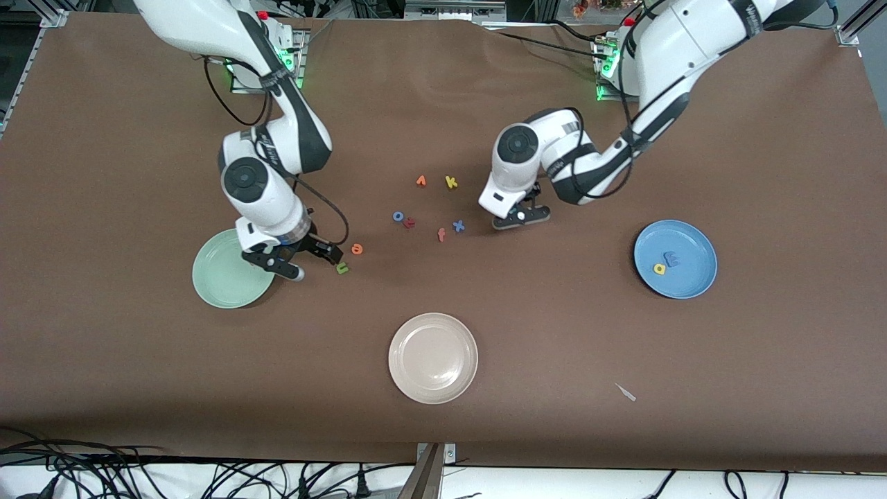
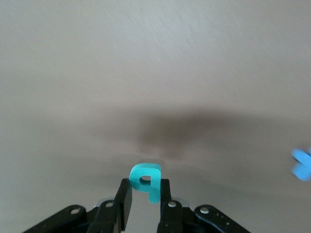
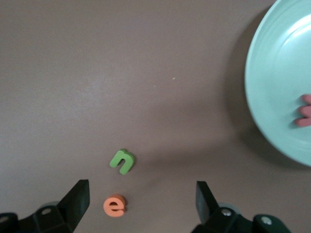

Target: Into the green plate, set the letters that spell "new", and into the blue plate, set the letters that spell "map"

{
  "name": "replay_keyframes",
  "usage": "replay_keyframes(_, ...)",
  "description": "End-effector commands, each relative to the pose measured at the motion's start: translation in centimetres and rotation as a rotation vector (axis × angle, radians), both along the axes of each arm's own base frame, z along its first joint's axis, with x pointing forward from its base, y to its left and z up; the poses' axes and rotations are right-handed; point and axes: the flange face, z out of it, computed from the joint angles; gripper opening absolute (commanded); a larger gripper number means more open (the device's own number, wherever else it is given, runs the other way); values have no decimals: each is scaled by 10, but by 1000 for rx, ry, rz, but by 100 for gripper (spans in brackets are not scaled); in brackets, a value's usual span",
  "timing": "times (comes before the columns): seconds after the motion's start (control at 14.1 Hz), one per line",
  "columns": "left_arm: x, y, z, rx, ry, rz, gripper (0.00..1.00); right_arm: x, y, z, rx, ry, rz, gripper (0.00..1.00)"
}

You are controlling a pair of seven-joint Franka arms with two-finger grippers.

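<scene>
With the left gripper (image 2: 144, 206) clamping the teal "p" (image 2: 146, 180), carry it to the blue plate (image 1: 698, 276); the right gripper (image 3: 143, 201), fingers spread, hovers over the "n" (image 3: 121, 160) and "e" (image 3: 114, 205).

Brown-covered table (image 1: 138, 388) under even light, black cables (image 1: 104, 478) along its camera-side edge.

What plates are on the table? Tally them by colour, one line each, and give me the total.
green plate: 1
blue plate: 1
cream-beige plate: 1
Total: 3 plates
</scene>
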Motion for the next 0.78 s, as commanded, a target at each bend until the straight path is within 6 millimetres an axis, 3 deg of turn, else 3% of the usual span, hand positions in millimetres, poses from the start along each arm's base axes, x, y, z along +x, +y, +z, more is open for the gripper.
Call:
replay_keyframes(0.0,45,40,20,-10,98,-95,8,4,10,-30,13,-16,-97,97)
replay_keyframes(0.07,61,55,29,-13,116,-121,8,2,15,-37,15,-18,-108,97)
replay_keyframes(0.28,104,125,37,-28,177,-218,8,3,14,-43,14,-21,-120,96)
replay_keyframes(0.5,133,194,32,-40,217,-338,9,11,22,-60,19,-40,-145,95)
replay_keyframes(0.71,147,256,18,-45,272,-469,9,11,23,-64,15,-35,-142,89)
